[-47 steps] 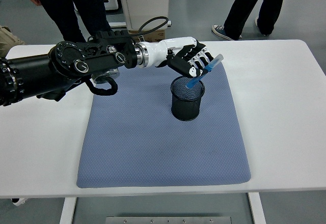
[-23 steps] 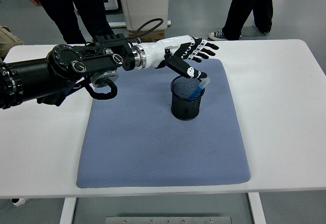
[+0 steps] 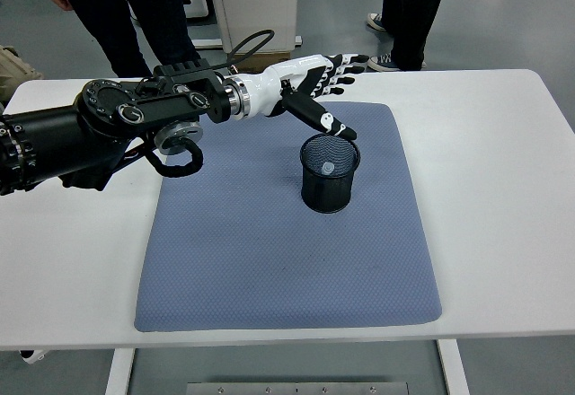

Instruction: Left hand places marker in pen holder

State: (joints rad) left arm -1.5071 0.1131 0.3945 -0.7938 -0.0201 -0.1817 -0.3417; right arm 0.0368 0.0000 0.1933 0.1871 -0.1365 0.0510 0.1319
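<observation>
A black mesh pen holder (image 3: 329,186) stands upright on the blue-grey mat (image 3: 269,251), right of the mat's middle. Inside it only a small pale end of the marker (image 3: 330,169) shows through the rim; the rest is hidden by the mesh. My left hand (image 3: 336,92), white with black joints, hovers just behind and above the holder. Its fingers (image 3: 349,59) are spread and hold nothing, and the thumb tip points down toward the holder's far rim. The black left arm (image 3: 108,121) comes in from the left edge.
The mat covers the centre of the white table (image 3: 503,197). Beyond the far edge stand two people: dark legs (image 3: 135,9) at top left and legs with sneakers (image 3: 404,9) at top right. A pale cabinet (image 3: 256,0) stands between them.
The marker has left my left hand and dropped fully into the holder. The hand has opened and drawn back slightly to the left, its thumb tip still near the rim.
</observation>
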